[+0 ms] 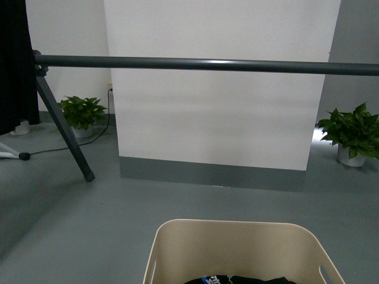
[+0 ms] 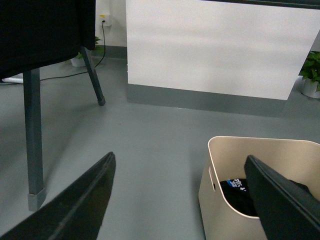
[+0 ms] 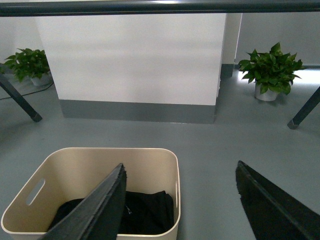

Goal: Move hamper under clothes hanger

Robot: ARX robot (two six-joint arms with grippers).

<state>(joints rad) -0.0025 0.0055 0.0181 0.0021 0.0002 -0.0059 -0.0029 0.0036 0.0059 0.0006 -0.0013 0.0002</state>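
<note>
The beige hamper (image 1: 237, 248) stands on the grey floor at the near edge of the front view, with dark clothing (image 1: 237, 279) inside. The clothes hanger's grey bar (image 1: 207, 64) runs across above and beyond it, and one splayed leg (image 1: 62, 127) shows at the left. Whether the tub is straight below the bar I cannot tell. My left gripper (image 2: 179, 157) is open and straddles the hamper's (image 2: 220, 200) left wall without touching it. The right gripper (image 3: 180, 164) is open astride the hamper's (image 3: 100, 165) right wall, under the bar (image 3: 150, 7).
A white wall panel with a grey base (image 1: 219, 118) stands behind the bar. Potted plants sit at the back left (image 1: 82, 112) and back right (image 1: 352, 133). Black cloth (image 1: 12, 59) hangs at the far left, and a cable (image 1: 53, 151) lies on the floor. A grey post (image 2: 34, 135) stands left of the tub.
</note>
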